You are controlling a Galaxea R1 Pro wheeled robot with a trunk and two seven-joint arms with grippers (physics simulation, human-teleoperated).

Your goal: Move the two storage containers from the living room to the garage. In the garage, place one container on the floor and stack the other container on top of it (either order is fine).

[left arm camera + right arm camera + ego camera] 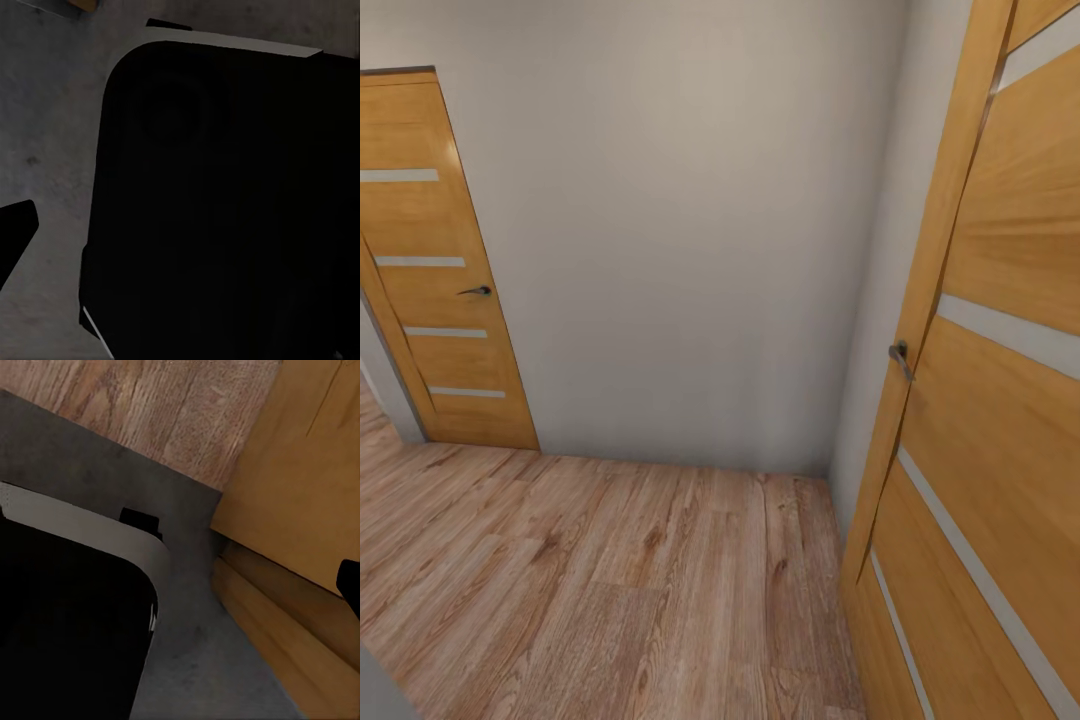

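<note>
Hallway corner, robot in transit

Head view: wood plank floor (610, 580) at the bottom, one wooden door (435, 270) at the left edge, another (1000, 400) open at right. Whether either pincer is spread or pressed together cannot be told.

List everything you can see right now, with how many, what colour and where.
Wooden doors: two, orange-brown with pale stripes; one closed at far left, one open at near right.
Door handles: two, dark metal, one on each door.
Wall: one, pale grey, straight ahead.
Plank floor: light wood, hallway ahead.
Concrete floor: dark grey, under the robot.
Robot base: black with pale edge, in both wrist views.
</note>
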